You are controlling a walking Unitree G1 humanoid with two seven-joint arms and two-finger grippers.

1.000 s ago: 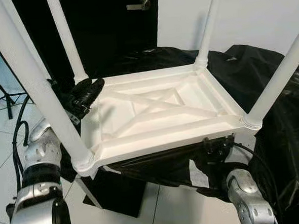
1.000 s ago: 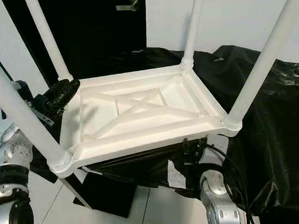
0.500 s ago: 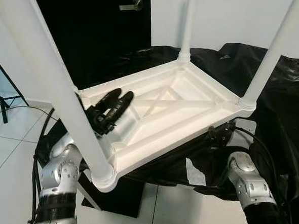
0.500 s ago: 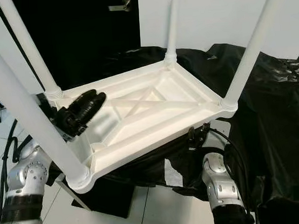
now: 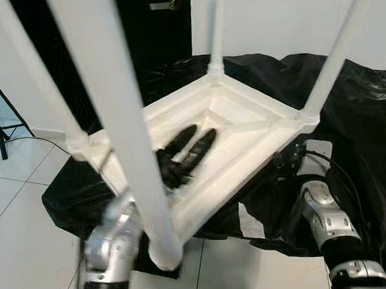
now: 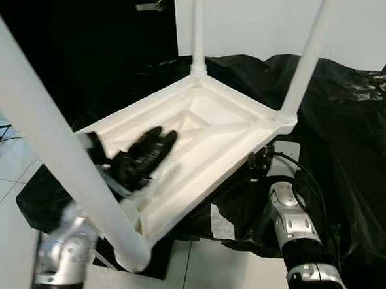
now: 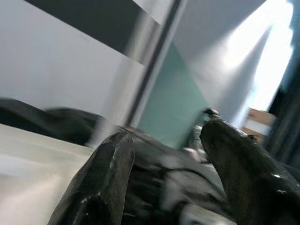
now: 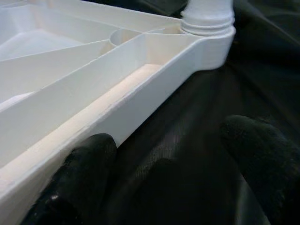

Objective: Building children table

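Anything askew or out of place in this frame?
The white table lies upside down on black sheeting, legs up, turned cornerwise to the robot, one corner past the covered surface's edge. The left gripper is moving over its ribbed underside; the right gripper is beside its edge, open. Nothing looks broken.

I see a stand draped in black plastic sheeting (image 5: pixel 348 102), upturned white children's table (image 5: pixel 224 126) resting on it, legs up, pale tiled floor (image 5: pixel 20 214) below

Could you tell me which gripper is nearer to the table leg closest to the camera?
Left. The left gripper is above the upturned tabletop right beside that leg; the right gripper sits beside the tabletop's front right edge.
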